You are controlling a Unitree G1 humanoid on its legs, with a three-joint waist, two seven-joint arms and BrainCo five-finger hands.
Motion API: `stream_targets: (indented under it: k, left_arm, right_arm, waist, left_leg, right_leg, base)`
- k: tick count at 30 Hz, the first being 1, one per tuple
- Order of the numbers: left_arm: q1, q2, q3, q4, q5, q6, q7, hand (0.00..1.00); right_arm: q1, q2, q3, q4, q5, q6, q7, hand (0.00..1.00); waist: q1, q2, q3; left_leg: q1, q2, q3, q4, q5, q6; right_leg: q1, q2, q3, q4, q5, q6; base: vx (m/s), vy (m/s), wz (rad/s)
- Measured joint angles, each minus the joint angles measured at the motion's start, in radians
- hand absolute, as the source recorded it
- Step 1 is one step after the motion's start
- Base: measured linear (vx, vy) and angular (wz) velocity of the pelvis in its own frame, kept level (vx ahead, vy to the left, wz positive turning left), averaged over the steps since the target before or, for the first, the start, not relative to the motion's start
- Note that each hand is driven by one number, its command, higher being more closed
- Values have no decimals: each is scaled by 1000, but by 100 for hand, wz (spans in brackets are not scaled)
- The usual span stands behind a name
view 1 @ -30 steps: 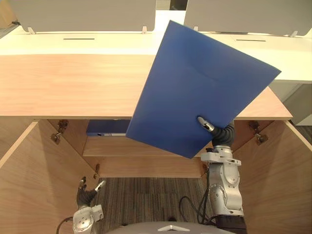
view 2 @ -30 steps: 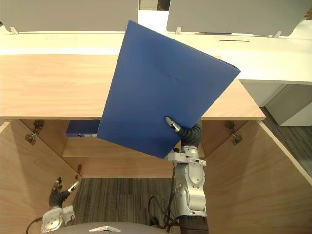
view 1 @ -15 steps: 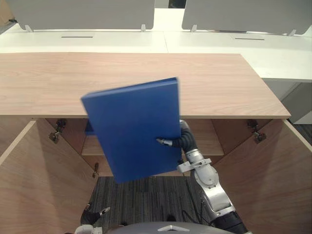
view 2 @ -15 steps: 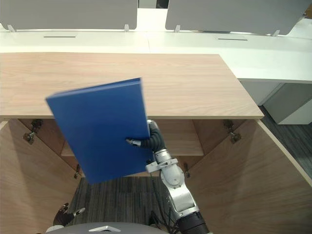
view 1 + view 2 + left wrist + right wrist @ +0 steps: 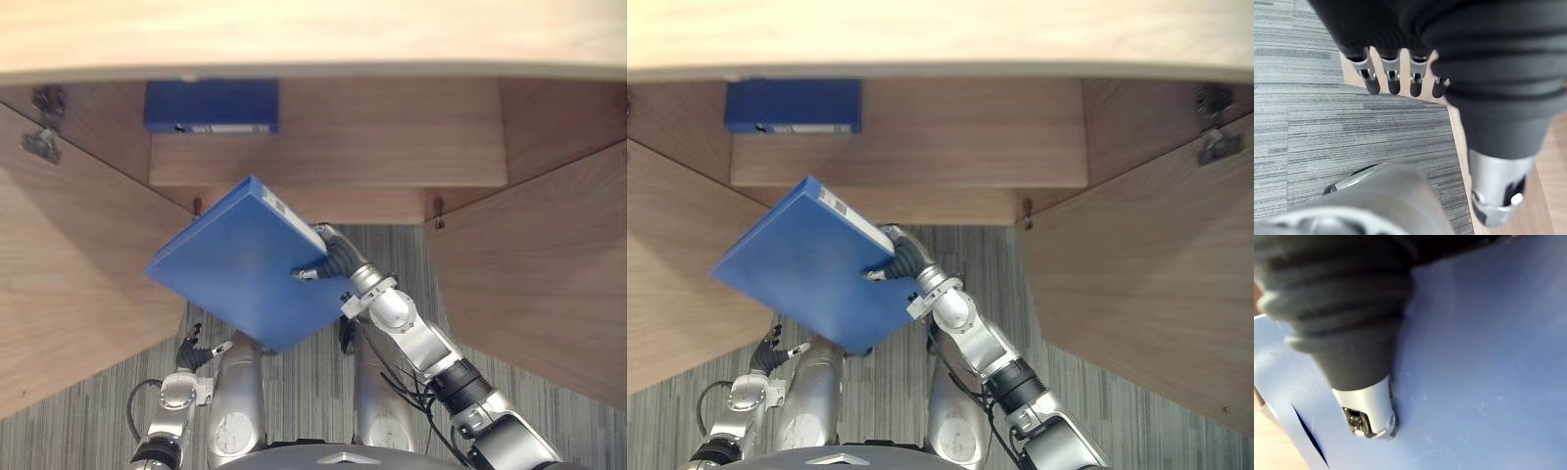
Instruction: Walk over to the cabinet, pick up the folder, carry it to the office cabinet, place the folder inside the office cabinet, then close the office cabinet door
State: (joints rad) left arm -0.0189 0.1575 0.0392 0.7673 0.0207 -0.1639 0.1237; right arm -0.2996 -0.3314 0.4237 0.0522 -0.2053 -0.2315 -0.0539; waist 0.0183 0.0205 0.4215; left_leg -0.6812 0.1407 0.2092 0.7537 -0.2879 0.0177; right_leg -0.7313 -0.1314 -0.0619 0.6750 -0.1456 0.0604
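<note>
This is an office. A low cabinet point(image 5: 323, 147) of pale wood veneer stands with both doors point(image 5: 69, 255) swung wide on metal hinges point(image 5: 41, 142). A blue file point(image 5: 211, 106) lies flat on its inner shelf point(image 5: 392, 166). A second blue folder point(image 5: 235, 279) is held just in front of the opening. The floor is grey striped carpet point(image 5: 588, 436), the hard-wearing kind laid in workplaces.

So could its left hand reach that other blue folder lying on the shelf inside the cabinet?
Probably not as things stand. The left hand hangs low near the floor, and the carried folder, pinched in the right hand, sits between it and the shelf folder.
</note>
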Motion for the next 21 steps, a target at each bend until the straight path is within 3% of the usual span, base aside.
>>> stream_targets:
  k: [6, 11, 15, 21]
  left_arm:
    - [-54, 3, 18, -101, -12, -9, -5, 0]
    - [-114, -14, 31, -173, -62, -18, 0, 0]
    - [-140, -52, 30, -209, -85, -19, 1, 0]
    - [-152, -50, 39, -228, -108, -26, 6, 0]
  right_arm:
    - [-11, 12, -137, -40, 64, 10, -26, 100]
    - [-112, 17, -327, -22, 287, 14, -88, 100]
    - [-192, -5, -427, 60, 421, 14, -137, 100]
    - [-293, -40, -545, 174, 633, 10, -178, 100]
  waist:
    - [20, 6, 25]
    - [33, 6, 53]
    - [32, 6, 65]
    - [40, 6, 65]
  left_leg:
    - [-186, 26, -30, 138, -26, -2]
    - [-314, 43, -47, 210, -28, 3]
    - [-348, 49, -56, 234, -32, 2]
    - [-393, 53, -71, 246, -33, 2]
  right_leg:
    - [-181, -2, -7, 149, -46, -9]
    - [-304, 0, -14, 224, -62, -23]
    - [-333, 0, -20, 247, -67, -28]
    - [-372, 0, -35, 259, -72, -32]
  base:
    - [-98, -39, 5]
    - [-37, -47, 2]
    - [-1, -27, 1]
    - [-4, -51, 3]
